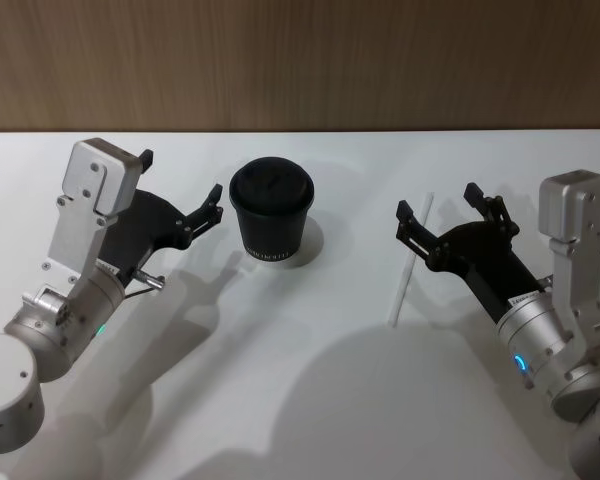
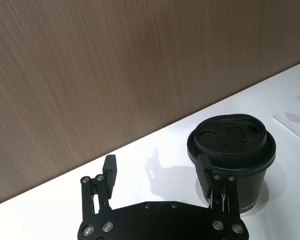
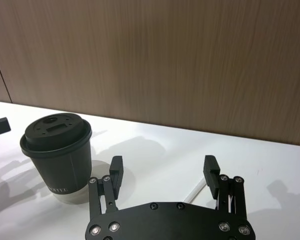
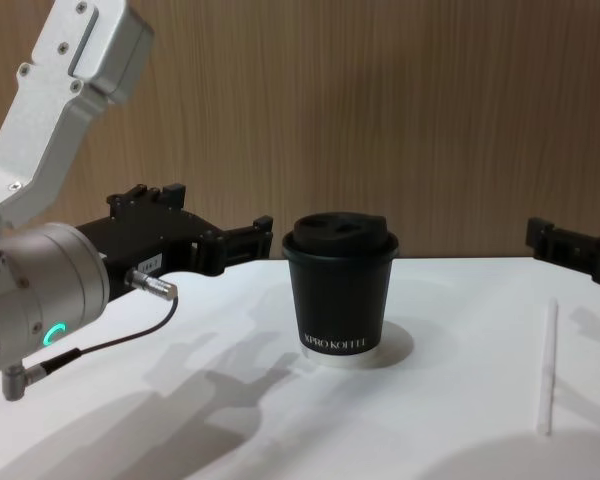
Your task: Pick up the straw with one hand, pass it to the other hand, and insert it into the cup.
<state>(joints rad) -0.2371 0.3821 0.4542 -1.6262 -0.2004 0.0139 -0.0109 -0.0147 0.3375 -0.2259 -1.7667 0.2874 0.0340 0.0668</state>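
The straw [image 1: 410,260] is thin and white and lies flat on the white table, right of the cup. The cup [image 1: 271,212] is black with a black sip lid and stands upright at the middle back. My right gripper [image 1: 438,203] is open and hovers over the straw's far end, holding nothing. In the right wrist view the straw [image 3: 192,192] shows on the table between the fingers of that gripper [image 3: 163,167]. My left gripper [image 1: 180,178] is open just left of the cup, apart from it. In the left wrist view the cup [image 2: 232,165] stands beside one fingertip [image 2: 204,167].
A brown wood-grain wall [image 1: 300,60] runs along the table's back edge. A thin black cable with a metal plug [image 4: 150,285] hangs off my left wrist. The white table [image 1: 280,380] stretches bare toward the front.
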